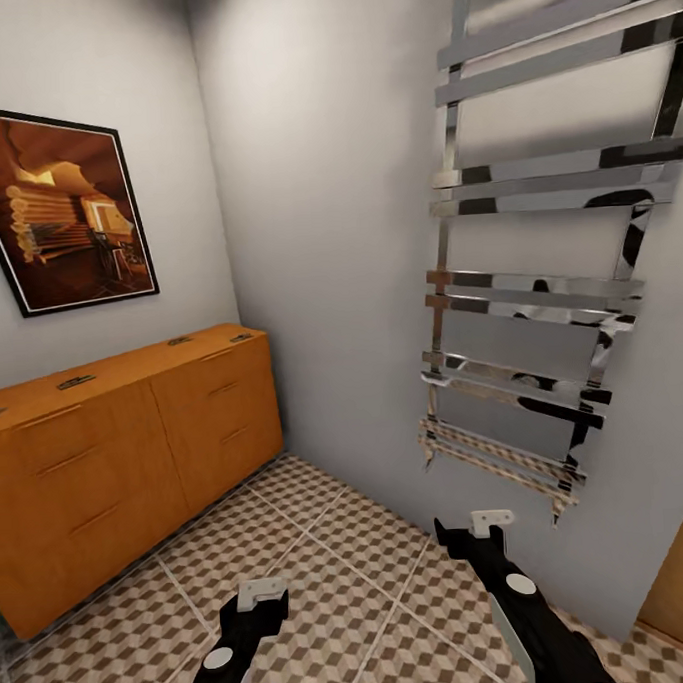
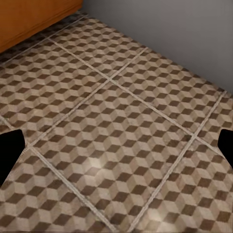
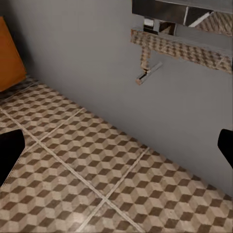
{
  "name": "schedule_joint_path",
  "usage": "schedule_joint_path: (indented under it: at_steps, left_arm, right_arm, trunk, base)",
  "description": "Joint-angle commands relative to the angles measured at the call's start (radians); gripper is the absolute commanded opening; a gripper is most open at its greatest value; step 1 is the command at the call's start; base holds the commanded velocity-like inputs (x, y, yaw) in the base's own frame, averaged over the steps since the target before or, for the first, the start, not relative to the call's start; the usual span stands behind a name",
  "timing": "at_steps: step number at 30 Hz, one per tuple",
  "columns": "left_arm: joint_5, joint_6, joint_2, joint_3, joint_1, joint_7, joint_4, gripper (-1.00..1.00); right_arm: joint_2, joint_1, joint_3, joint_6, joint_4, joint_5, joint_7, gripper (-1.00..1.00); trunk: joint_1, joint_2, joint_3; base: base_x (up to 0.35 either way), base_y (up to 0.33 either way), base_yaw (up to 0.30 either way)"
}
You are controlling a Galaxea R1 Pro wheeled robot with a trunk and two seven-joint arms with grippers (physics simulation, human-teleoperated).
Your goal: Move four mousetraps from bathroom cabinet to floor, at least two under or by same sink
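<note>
Two grey walls meet in a corner well ahead of both pincers, and the bathroom floor (image 1: 332,542) of cube-patterned tiles lies below them. A chrome towel rail (image 1: 538,271) hangs on the wall above and ahead of the right pincer (image 1: 489,526). The cabinet (image 1: 128,463), orange-brown with slim bar handles, stands ahead and to the left of the left pincer (image 1: 261,596), its drawers all shut. A framed picture (image 1: 64,211) hangs on the wall above it. Small dark fittings sit on the cabinet top (image 1: 76,380); I cannot tell what they are. Each wrist view shows dark fingertips (image 2: 10,150) at opposite edges with bare tiles between them, so the left pincer is spread wide and empty; the right fingertips (image 3: 9,148) stand equally wide apart, gripping nothing.
</note>
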Motion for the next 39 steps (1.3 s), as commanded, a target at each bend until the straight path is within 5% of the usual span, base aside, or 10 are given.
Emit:
schedule_joint_path:
  at_steps: [1, 15, 39]
  left_arm:
    - [0.002, -0.003, 0.000, -0.004, -0.001, 0.006, 0.001, 1.00]
    - [0.002, -0.001, 0.000, -0.055, -0.001, 0.008, 0.001, 1.00]
    - [0.002, 0.000, 0.000, -0.061, -0.001, 0.008, 0.003, 1.00]
  right_arm:
    - [0.001, 0.000, -0.004, -0.003, 0.000, 0.001, 0.004, 1.00]
    - [0.001, 0.000, -0.004, -0.003, 0.004, 0.001, 0.004, 1.00]
    - [0.001, 0.000, -0.004, -0.004, 0.014, 0.002, 0.006, 1.00]
  trunk:
    - [0.000, -0.001, -0.001]
    - [0.000, -0.001, -0.001]
    - [0.000, -0.001, -0.001]
  base:
    - [0.000, 0.000, 0.264]
    - [0.076, 0.000, 0.264]
    - [0.303, 0.000, 0.264]
